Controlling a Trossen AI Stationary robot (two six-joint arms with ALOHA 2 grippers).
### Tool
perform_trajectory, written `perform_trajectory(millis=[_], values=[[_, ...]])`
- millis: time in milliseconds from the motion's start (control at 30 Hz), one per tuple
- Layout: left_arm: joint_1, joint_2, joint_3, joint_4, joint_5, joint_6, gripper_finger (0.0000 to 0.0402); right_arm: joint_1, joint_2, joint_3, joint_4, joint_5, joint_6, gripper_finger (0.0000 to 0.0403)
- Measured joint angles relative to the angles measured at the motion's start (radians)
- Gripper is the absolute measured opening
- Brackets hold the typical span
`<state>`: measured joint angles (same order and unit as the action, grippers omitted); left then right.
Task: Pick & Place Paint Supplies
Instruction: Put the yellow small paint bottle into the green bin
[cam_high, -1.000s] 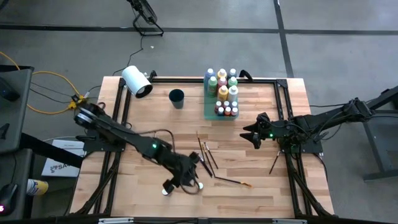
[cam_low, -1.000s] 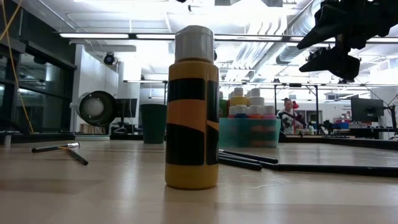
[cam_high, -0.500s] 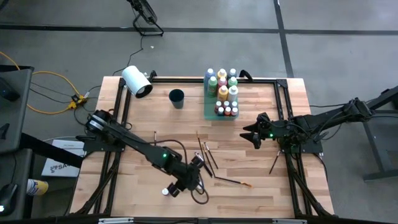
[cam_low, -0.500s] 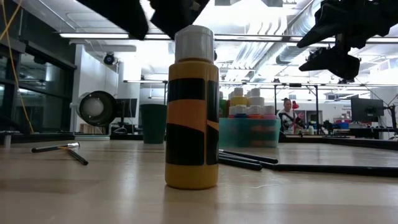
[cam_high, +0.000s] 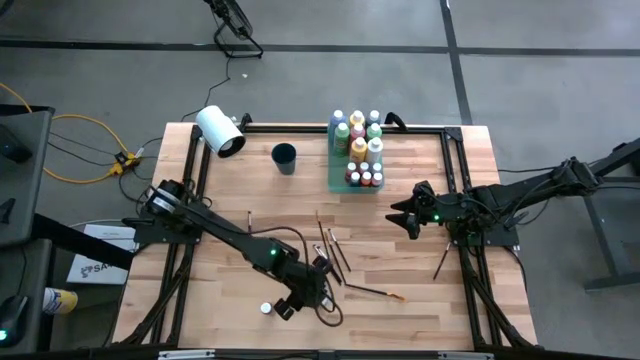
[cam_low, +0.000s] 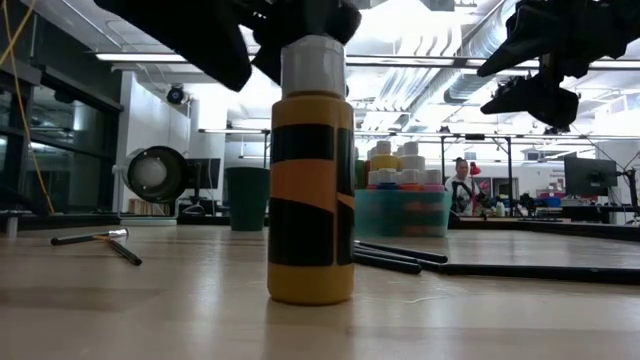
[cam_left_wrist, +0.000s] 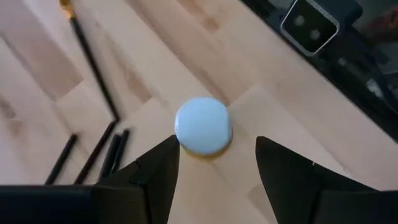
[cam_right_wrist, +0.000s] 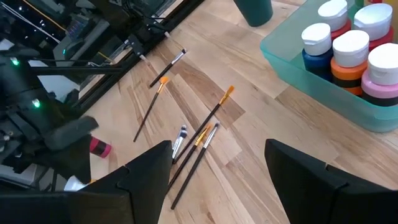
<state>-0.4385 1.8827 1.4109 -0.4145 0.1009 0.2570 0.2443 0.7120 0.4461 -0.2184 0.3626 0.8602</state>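
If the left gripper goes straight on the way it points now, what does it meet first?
Most likely the white cap of the yellow paint bottle. The left gripper hangs above it, open, with the cap between its fingers; how far above is hard to tell.

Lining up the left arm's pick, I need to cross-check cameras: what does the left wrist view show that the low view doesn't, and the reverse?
Only the left wrist view shows the yellow bottle's white cap from above, sitting just ahead of the open left gripper, which has not closed on it, plus brushes beside it.

Only the low view shows the bottle's yellow and black side, standing upright, the green tray of bottles and the right gripper raised.

Both show the same bottle on the wooden table.
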Motion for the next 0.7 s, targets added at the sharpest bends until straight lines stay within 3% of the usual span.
perform_trajectory(millis=[533, 700], values=[[0.000, 0.016, 0.000, 0.078, -0.024, -0.008, 0.0205, 0.000, 0.000, 0.000, -0.002, 0.000, 0.000, 0.0252], [0.000, 0.018, 0.000, 0.074, -0.020, -0.025, 0.0180, 0.000, 0.000, 0.000, -0.002, 0.000, 0.000, 0.0252]])
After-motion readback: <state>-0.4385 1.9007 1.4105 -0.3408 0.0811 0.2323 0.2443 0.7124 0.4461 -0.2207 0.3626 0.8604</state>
